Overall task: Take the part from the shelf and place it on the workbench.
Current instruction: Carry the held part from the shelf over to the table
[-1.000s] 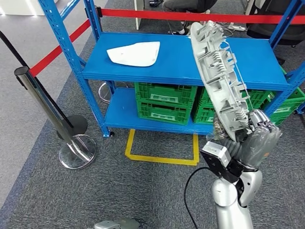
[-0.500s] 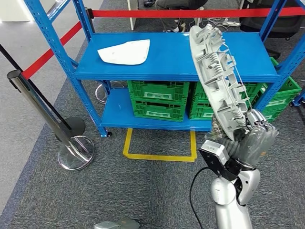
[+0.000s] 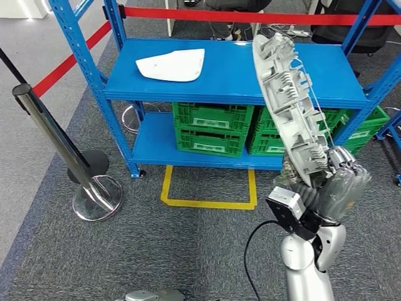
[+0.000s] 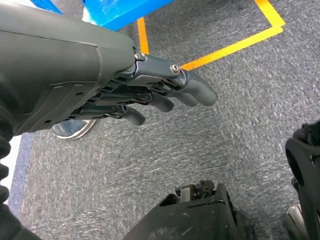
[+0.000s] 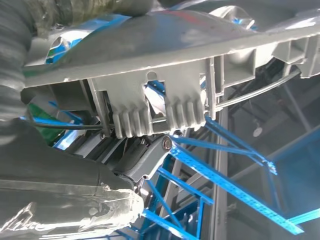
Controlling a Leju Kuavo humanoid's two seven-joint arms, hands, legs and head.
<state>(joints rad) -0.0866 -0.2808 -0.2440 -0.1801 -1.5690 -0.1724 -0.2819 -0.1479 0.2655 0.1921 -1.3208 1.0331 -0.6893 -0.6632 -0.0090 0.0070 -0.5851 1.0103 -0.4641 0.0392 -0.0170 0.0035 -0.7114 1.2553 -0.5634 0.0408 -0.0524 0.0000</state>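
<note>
While gripped at its lower end by the right hand (image 3: 341, 188), the grey part (image 3: 289, 103) stands raised and tilted, ribbed inner side and a thin wire facing the head camera, upper end overlapping the top board of the shelf (image 3: 227, 88) in that view. Closed round the part's base, fingers wrapped, seen from the right wrist view as dark fingers (image 5: 139, 160) tucked under the ribbed grey moulding (image 5: 158, 105). Below that, the silver forearm and a black cable looping down over grey carpet. Hanging low over the same carpet in the left wrist view, the left hand (image 4: 124, 95): fingers stretched out, slightly apart, holding nothing, near a yellow floor line (image 4: 230, 47).

Farther out on the floor, a yellow taped rectangle (image 3: 208, 191) just in front of the shelf's lower board. To the left, a chrome barrier post (image 3: 56, 144) leaning on its round base, with a red belt (image 3: 66, 66) running up toward the shelf's left upright.

On the lower board, green crates (image 3: 213, 128) side by side, more green crates behind the raised part. On the top board, near its left back corner, a white part (image 3: 172, 64) lying flat, well apart from the held one. Beyond the shelf, a second red belt (image 3: 236, 15) across the back and a seated person's legs (image 3: 232, 6).
</note>
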